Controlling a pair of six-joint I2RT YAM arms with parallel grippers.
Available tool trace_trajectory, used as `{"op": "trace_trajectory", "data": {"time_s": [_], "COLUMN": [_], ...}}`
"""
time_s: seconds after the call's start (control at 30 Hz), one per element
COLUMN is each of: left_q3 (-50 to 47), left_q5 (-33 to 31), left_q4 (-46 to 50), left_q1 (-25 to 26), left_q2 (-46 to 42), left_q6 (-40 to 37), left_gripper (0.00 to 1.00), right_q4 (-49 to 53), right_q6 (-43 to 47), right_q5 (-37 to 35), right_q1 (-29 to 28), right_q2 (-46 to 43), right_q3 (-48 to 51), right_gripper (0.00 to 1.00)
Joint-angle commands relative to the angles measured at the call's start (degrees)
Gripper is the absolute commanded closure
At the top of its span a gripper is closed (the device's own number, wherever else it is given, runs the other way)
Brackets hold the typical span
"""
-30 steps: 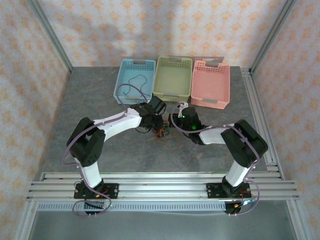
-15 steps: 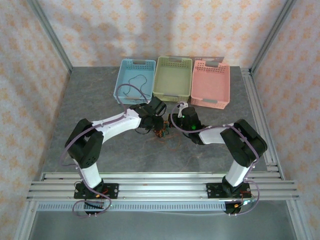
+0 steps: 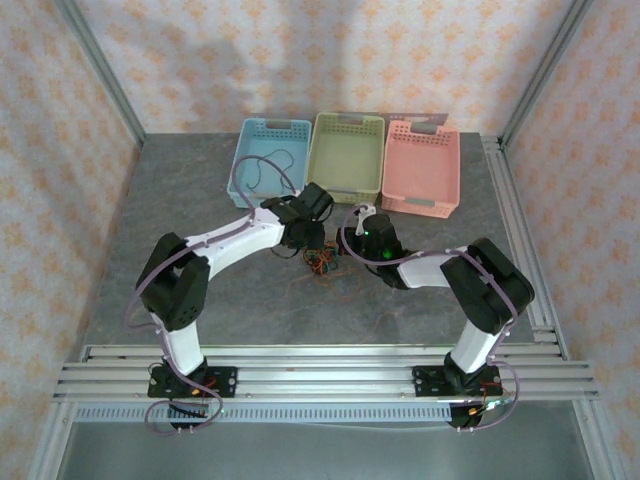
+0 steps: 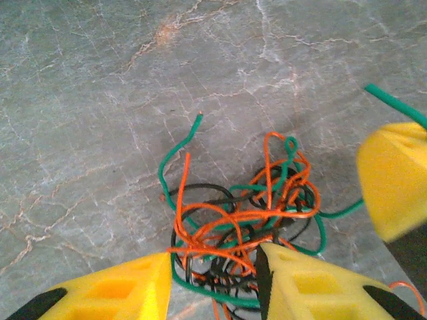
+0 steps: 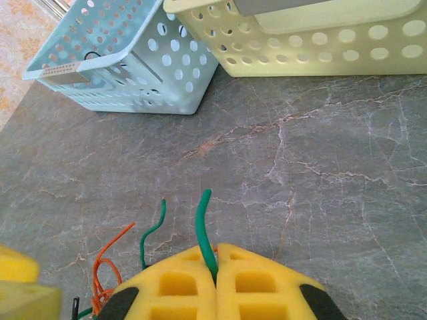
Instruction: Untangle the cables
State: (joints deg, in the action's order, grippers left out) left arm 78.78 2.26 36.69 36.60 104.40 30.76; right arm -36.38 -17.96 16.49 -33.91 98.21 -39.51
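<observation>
Cables (image 3: 320, 263) sit knotted mid-frame on the table (image 3: 200, 200) in the overhead view. Left wrist view: left gripper (image 4: 213, 287) partly open, straddling the tangle. Right wrist view: right gripper (image 5: 215, 267) clamped tight on a green cable (image 5: 201, 223).

Worktop (image 5: 320, 173): grey stone-look slab, pale veining, smooth, matt.
Cables (image 4: 240, 217): thin plastic-sheathed wire in orange, green and black, faint sheen.
Left tool pads (image 4: 133, 287): yellow, matt, moulded square recesses.
Right tool pads (image 5: 180, 280): same yellow matt material.
Blue basket (image 5: 133, 60): perforated plastic, smooth, slight gloss.
Green basket (image 5: 300, 57): perforated plastic, smooth.
Pink basket (image 3: 422, 165): perforated plastic.
Frame rails (image 3: 300, 365): ribbed bare metal, satin.
Arm shells (image 3: 235, 240): smooth white and black plastic.
</observation>
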Motion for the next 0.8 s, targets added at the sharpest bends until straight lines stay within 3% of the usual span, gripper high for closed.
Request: {"op": "trace_trajectory", "data": {"time_s": [0.0, 0.4, 0.77], "left_q3": [2.22, 2.49, 0.57], "left_q5": [-1.28, 4.24, 10.35], "left_q4": [2.01, -1.64, -5.04], "left_q1": [-1.28, -4.16, -5.35], "left_q2": [2.52, 4.67, 4.66], "left_q6": [-1.84, -2.63, -0.93], "left_gripper": [0.61, 0.63, 0.58], "right_q4": [1.23, 1.85, 2.20], "right_q6": [-0.40, -0.32, -0.24], "right_q5": [-1.02, -1.02, -1.02], "right_q1": [0.42, 0.36, 0.40], "right_q2": [0.66, 0.83, 0.80], "right_q3": [-1.45, -1.71, -1.89], "right_gripper": [1.00, 1.00, 1.00]}}
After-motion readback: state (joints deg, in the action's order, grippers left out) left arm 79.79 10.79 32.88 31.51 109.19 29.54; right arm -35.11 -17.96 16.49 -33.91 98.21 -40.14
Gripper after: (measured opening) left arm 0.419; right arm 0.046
